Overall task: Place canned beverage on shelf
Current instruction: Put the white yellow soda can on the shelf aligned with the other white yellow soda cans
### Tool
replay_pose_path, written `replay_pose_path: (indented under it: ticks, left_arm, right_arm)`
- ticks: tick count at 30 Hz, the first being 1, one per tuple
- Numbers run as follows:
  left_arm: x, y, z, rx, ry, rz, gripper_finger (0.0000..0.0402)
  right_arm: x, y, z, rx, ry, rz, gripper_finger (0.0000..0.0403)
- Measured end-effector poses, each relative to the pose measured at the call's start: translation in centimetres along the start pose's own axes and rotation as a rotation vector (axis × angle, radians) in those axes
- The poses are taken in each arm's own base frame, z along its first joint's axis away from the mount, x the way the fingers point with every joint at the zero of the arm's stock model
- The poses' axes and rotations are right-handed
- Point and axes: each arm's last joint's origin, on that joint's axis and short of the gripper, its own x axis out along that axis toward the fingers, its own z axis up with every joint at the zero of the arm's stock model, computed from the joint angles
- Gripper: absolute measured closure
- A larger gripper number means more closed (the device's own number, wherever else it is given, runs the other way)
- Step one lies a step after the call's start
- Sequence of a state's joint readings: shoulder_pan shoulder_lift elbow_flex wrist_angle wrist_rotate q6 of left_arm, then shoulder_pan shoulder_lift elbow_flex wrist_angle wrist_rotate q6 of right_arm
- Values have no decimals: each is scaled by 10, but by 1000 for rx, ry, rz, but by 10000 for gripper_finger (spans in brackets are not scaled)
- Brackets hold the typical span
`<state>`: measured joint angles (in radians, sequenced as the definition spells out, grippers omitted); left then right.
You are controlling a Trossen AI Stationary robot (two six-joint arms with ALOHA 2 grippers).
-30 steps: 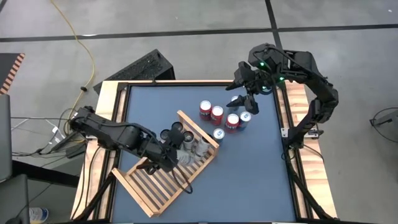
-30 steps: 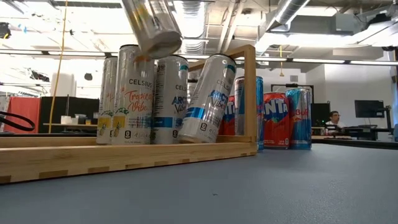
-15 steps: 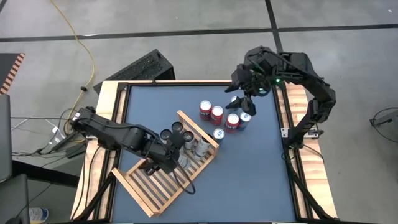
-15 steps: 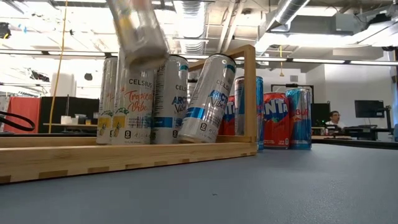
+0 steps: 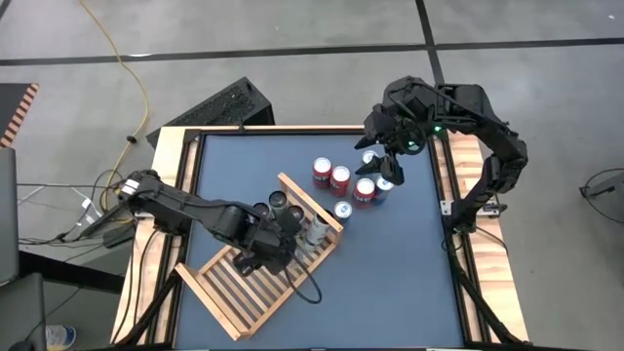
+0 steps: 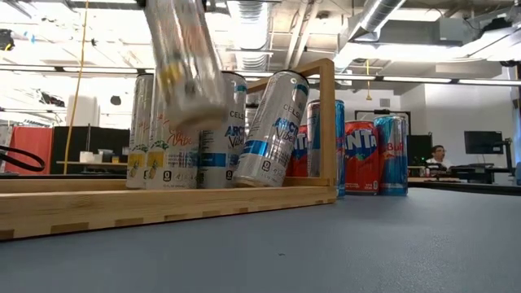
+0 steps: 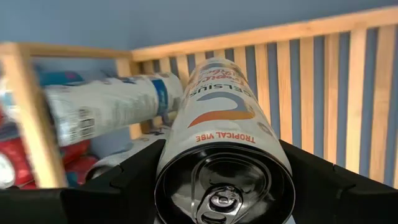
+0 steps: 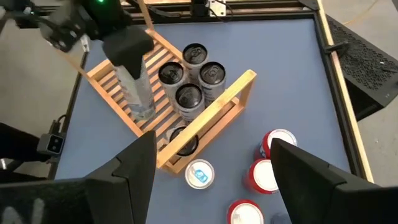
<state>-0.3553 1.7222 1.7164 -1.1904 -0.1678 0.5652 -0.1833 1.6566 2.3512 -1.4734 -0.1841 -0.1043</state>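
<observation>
My left gripper (image 5: 261, 252) is shut on a tall white Celsius can (image 7: 224, 143) and holds it over the light wooden slatted shelf (image 5: 234, 292). In the low view the can (image 6: 186, 65) hangs tilted in front of several cans standing on the shelf. One of those cans (image 6: 277, 130) leans against the shelf's corner post. My right gripper (image 5: 378, 166) hangs open above a group of red cans (image 5: 339, 178) at the table's far right and touches nothing. My left gripper pinches the can's side wall just below its top rim (image 7: 166, 163) between its two fingers (image 7: 121, 183), one on each side. The fingers slant down from above. The can hangs below them, tilted, its bottom end (image 6: 199, 110) clear of the shelf's slats.
Several red and blue cans (image 8: 273, 171) and a silver-topped can (image 8: 199, 174) stand on the blue table just outside the shelf's far frame (image 8: 211, 118). Bare slats (image 7: 323, 93) lie on the shelf's near left part. The table has a raised wooden edge (image 5: 185, 146).
My left gripper has gone down toward the shelf with the can. In the low view the can's bottom end has sunk from above the standing cans' tops to halfway down in front of them, still tilted and clear of the slats.
</observation>
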Motion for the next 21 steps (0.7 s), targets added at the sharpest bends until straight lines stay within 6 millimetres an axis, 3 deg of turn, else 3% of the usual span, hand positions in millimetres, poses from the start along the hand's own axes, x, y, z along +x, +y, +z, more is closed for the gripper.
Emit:
replay_pose_path:
  ticks: [21]
  left_arm:
    - [48, 3, 8, 21, 126, -57, 145]
  right_arm:
    - [2, 10, 1, -17, 3, 27, 127]
